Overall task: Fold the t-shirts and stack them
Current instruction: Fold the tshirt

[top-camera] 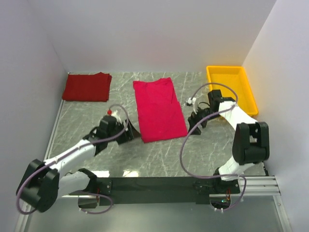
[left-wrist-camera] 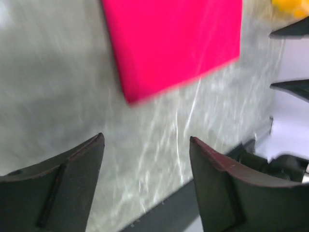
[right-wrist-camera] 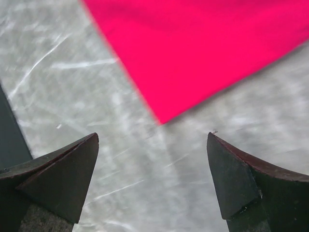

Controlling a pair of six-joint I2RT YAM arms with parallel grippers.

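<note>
The bright crimson t-shirt lies folded into a long strip in the middle of the table. The darker red t-shirt lies folded at the far left. My left gripper is open and empty, just left of the crimson shirt's near left corner. My right gripper is open and empty, just right of the shirt's near right corner. Neither gripper touches the cloth.
A yellow plastic tray stands at the far right by the wall. White walls close the table at the back and both sides. A black rail runs along the near edge.
</note>
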